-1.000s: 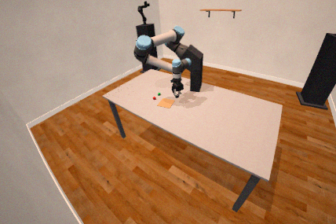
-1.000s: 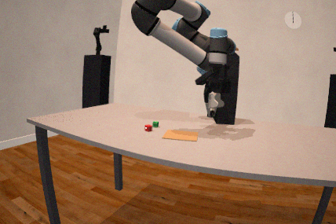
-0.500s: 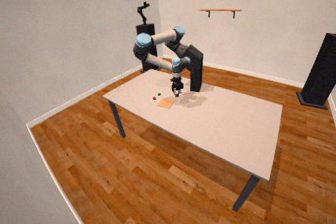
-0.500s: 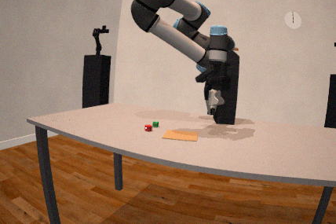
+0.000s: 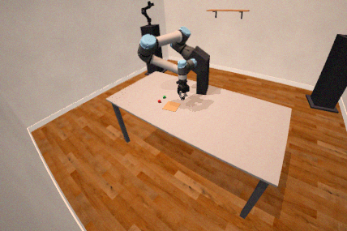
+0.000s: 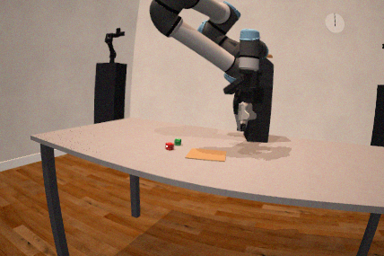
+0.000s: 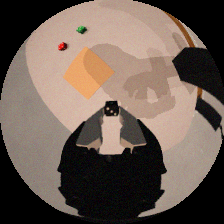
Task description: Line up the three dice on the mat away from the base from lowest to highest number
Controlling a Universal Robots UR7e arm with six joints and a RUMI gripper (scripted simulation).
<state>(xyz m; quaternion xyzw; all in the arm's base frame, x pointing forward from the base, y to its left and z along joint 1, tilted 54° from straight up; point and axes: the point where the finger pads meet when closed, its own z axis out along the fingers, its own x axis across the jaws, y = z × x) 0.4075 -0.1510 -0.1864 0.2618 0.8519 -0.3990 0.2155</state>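
Note:
My gripper (image 5: 182,97) (image 6: 242,125) (image 7: 111,106) is shut on a black die (image 6: 242,128) (image 7: 111,108) with light pips and holds it in the air above the table, off the mat and towards the base. The orange mat (image 5: 172,107) (image 6: 206,155) (image 7: 77,75) lies flat with no die on it. A red die (image 5: 159,101) (image 6: 170,146) (image 7: 62,46) and a green die (image 5: 164,97) (image 6: 178,142) (image 7: 81,30) rest on the table beside the mat, a small gap apart. Their top numbers are too small to read.
The robot's dark base column (image 5: 203,71) (image 6: 262,115) stands at the table's back edge, behind the gripper. The arm's shadow falls on the table and over part of the mat. The table's front edge (image 6: 179,183) lies beyond the mat, away from the base.

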